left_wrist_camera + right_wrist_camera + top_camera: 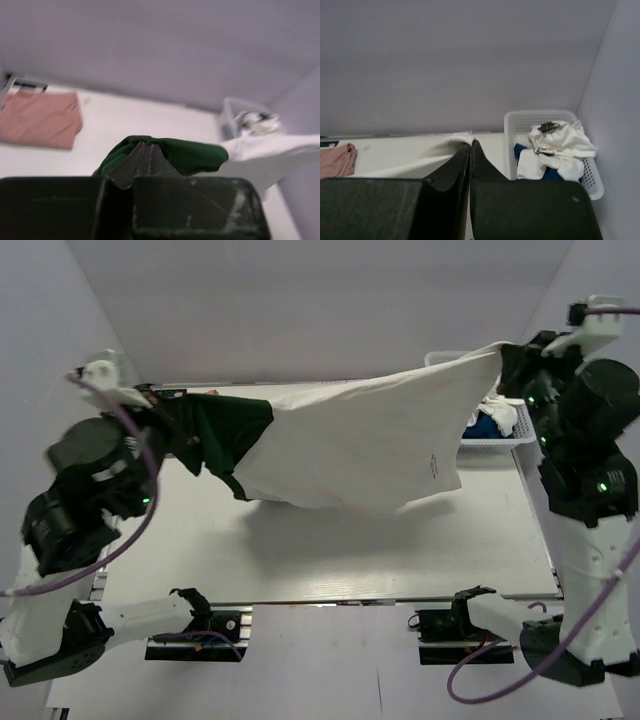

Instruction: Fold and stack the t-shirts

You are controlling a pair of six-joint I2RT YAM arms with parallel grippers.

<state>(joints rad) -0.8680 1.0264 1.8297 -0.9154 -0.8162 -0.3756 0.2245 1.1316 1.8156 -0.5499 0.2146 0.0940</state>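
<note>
Holding the garment spread in the air between both arms, we are at the opening step of the fold. The left gripper (145, 150) has its fingers pressed together on a bunched dark green sleeve (187, 156). The right gripper (470, 146) is likewise pinched tight, with a ribbed white edge of cloth caught at its tips. Seen from overhead, the white cotton t-shirt with dark green sleeves (360, 440) hangs as a sagging sheet from one gripper across to the other. Its lower edge droops toward the pale table top (350, 555) beneath both; whether it touches the surface we cannot tell. We judge that nothing of this shirt is folded yet. The next move, as we see it, calls for lowering both grips together and drawing the cloth flat onto the table below them, with enough tension that it lands smooth before either one lets go. Beyond the left gripper and off to its left, a salmon-pink t-shirt (40, 120) lies flat and folded on the table, the likely base for the stack. Beyond the right gripper, a little to its right, a white plastic lattice basket (540, 115) holds a crumpled white t-shirt (560, 142) with a dark print on top of a royal blue t-shirt (521, 150), both waiting.
</note>
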